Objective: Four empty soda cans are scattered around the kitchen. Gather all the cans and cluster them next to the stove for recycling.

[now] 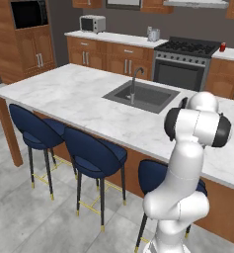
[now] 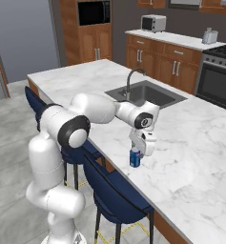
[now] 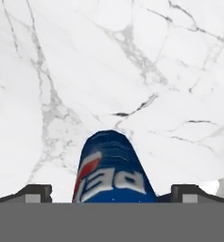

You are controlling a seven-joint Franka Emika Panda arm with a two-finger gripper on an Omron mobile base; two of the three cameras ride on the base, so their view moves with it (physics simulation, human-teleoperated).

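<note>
A blue soda can (image 2: 134, 159) with a red-and-white logo stands upright on the white marble island (image 2: 190, 157), close to its front edge. My gripper (image 2: 136, 152) hangs directly over the can, open, with one finger on each side of it. In the hand view the can (image 3: 111, 170) lies between the two fingertips (image 3: 35, 193), which stand wide apart and do not touch it. A small red soda can (image 1: 222, 47) stands on the back counter just right of the stove (image 1: 187, 49). The stove (image 2: 219, 62) also shows at the far right of the right base view.
A grey sink (image 1: 140, 96) with a faucet is sunk into the island behind the gripper. Blue stools (image 1: 94, 153) line the island's front. A toaster oven (image 1: 92, 23) and a toaster (image 1: 153, 34) sit on the back counter.
</note>
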